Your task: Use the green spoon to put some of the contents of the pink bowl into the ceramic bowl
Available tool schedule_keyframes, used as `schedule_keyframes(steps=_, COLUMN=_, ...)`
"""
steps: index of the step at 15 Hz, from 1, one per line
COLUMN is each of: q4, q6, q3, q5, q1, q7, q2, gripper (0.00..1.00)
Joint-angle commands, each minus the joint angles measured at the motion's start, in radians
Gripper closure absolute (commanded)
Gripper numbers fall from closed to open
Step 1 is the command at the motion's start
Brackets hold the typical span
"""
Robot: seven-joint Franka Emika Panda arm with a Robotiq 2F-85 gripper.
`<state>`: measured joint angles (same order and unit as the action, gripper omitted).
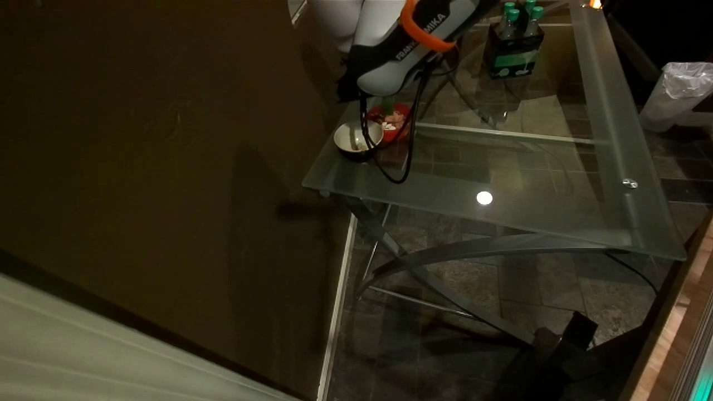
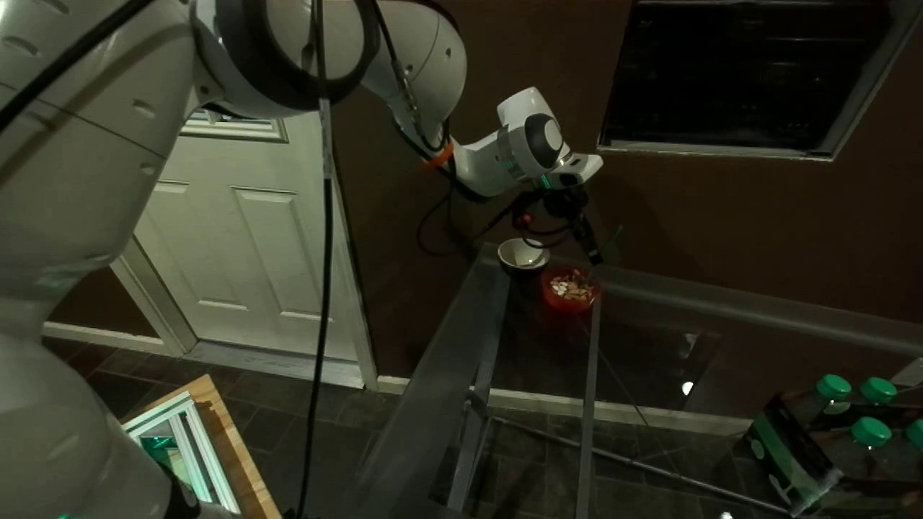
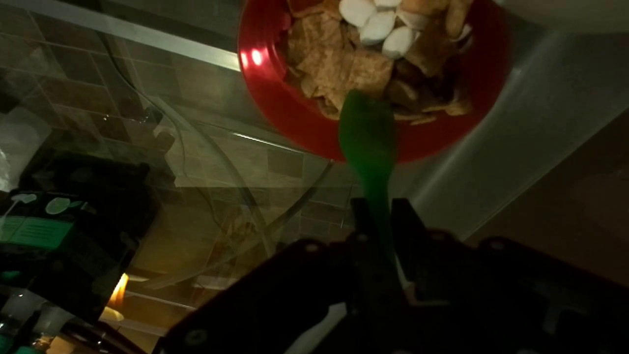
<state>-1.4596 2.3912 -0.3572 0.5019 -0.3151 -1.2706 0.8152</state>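
Note:
The pink bowl, which looks red (image 3: 295,125), holds flat tan pieces and several white ones. It stands on the glass table in both exterior views, beside the white-lined ceramic bowl (image 2: 513,252). Small brownish bits show at the bottom of the ceramic bowl (image 1: 344,136) in an exterior view. My gripper (image 3: 378,201) is shut on the green spoon (image 3: 367,132), whose head points away from the fingers. In the wrist view the spoon head overlaps the red rim and the edge of the food; whether it touches either I cannot tell. My gripper (image 2: 594,259) hangs just above and beside the red bowl.
A dark carrier with green-capped bottles (image 1: 513,50) stands farther along the glass table (image 1: 445,184). The brown wall (image 2: 721,216) runs close behind the bowls. A black cable loop (image 1: 402,179) hangs from the arm in front of both bowls in an exterior view.

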Motion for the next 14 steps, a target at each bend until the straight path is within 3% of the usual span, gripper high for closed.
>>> schedule_keyframes(steps=1, q4=0.005, q6=-0.016, q3=0.021, q5=0.008, q1=0.009, q7=-0.001, q2=-0.007, gripper=0.96)
schedule_keyframes(steps=14, q4=0.008, q6=-0.008, q3=0.091, q5=-0.041, q1=0.070, q7=0.101, q2=-0.006, gripper=0.96)
